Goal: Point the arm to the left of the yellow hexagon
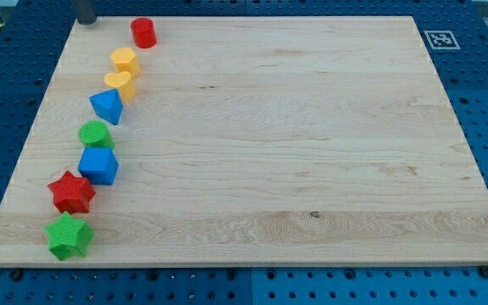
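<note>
The yellow hexagon [124, 61] lies near the view's top left on the wooden board [295, 127]. My tip [85, 20] is at the board's top left corner, up and to the left of the yellow hexagon and left of the red cylinder [144, 32]. It touches no block. A yellow heart [119, 84] sits just below the hexagon.
A curved line of blocks runs down the view's left: a blue triangle [107, 105], a green cylinder [95, 134], a blue cube [99, 165], a red star [71, 192] and a green star [69, 235]. A marker tag [440, 39] sits at the top right.
</note>
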`<action>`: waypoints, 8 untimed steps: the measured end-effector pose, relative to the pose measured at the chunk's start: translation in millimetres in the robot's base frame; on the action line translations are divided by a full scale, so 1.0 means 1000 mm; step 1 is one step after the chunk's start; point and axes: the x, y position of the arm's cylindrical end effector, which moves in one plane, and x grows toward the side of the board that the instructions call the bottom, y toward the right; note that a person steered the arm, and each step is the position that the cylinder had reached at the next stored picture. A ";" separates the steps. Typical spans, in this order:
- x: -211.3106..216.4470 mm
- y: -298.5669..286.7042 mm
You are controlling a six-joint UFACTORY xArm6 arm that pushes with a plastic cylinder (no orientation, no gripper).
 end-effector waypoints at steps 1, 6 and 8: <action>0.027 0.000; 0.119 0.020; 0.119 0.027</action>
